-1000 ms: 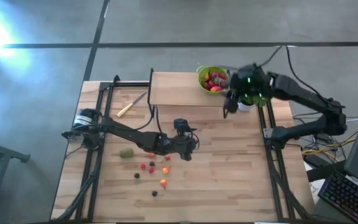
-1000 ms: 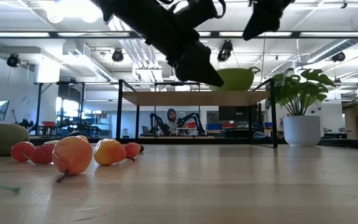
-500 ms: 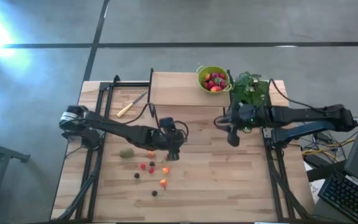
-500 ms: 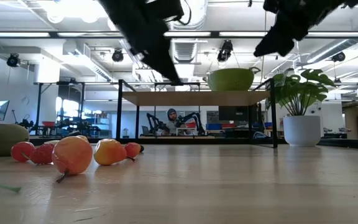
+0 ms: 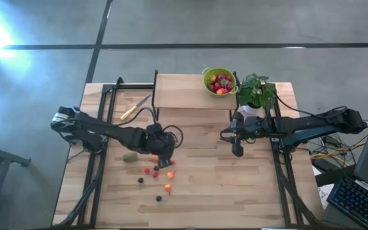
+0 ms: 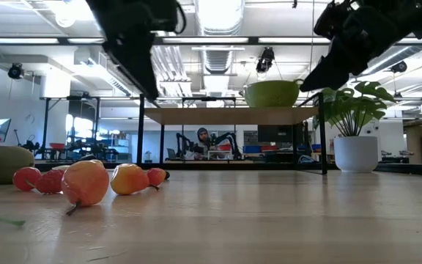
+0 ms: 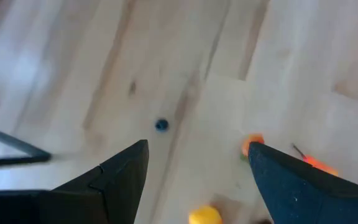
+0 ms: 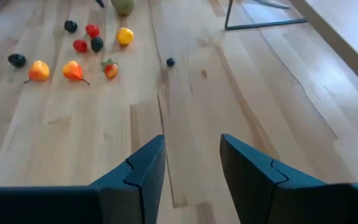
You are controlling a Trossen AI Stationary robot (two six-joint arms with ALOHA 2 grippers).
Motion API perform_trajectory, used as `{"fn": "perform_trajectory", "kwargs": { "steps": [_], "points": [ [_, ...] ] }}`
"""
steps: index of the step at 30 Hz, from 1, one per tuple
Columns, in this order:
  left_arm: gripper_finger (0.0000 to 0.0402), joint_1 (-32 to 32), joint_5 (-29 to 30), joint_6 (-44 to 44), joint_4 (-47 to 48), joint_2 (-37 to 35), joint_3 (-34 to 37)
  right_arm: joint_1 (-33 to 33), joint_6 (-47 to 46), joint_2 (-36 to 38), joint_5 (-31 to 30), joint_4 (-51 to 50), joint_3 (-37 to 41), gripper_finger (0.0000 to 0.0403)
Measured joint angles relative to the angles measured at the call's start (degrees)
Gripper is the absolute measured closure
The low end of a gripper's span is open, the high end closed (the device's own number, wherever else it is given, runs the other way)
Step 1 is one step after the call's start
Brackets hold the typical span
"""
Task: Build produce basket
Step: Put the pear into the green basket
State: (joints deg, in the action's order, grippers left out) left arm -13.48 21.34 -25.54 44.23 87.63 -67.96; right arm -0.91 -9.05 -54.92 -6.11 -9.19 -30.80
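— Lime-green produce basket (image 5: 218, 80) sits at twelve o'clock on the shelf, already holding red fruit.
— Left over?
— Loose produce (image 5: 153, 171) at seven o'clock. Left gripper (image 5: 161, 158) hovers there, spread, empty; right gripper (image 5: 237, 148), parted, empty, at three o'clock.

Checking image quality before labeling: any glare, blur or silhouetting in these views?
High view: blown-out glare on the floor at upper left. Low view: ceiling lights backlight both arms into silhouettes; the near fruit is soft. Left wrist view: motion-blurred. Right wrist view: sharp, evenly lit.
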Motion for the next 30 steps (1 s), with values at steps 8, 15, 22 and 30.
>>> {"fn": "perform_trajectory", "kwargs": {
  "steps": [8,15,22,30],
  "points": [
    [0.0119,-4.9,-0.6,-11.2,-4.2,-4.8,8.9,0.0,0.2,0.0,0.0,0.2,0.3,0.0239],
    [0.0119,-6.5,-0.4,-17.5,-10.3,-8.8,17.4,0.0,0.2,0.0,0.0,1.2,0.3,0.0231],
    [0.0119,-6.5,-0.4,-22.6,-12.9,-8.9,24.1,0.0,0.2,0.0,0.0,1.2,0.2,0.0243],
    [0.0119,-6.7,-2.2,-22.8,-25.1,-8.8,30.8,0.0,0.2,0.0,0.1,1.2,0.2,0.0267]
  ]
}}
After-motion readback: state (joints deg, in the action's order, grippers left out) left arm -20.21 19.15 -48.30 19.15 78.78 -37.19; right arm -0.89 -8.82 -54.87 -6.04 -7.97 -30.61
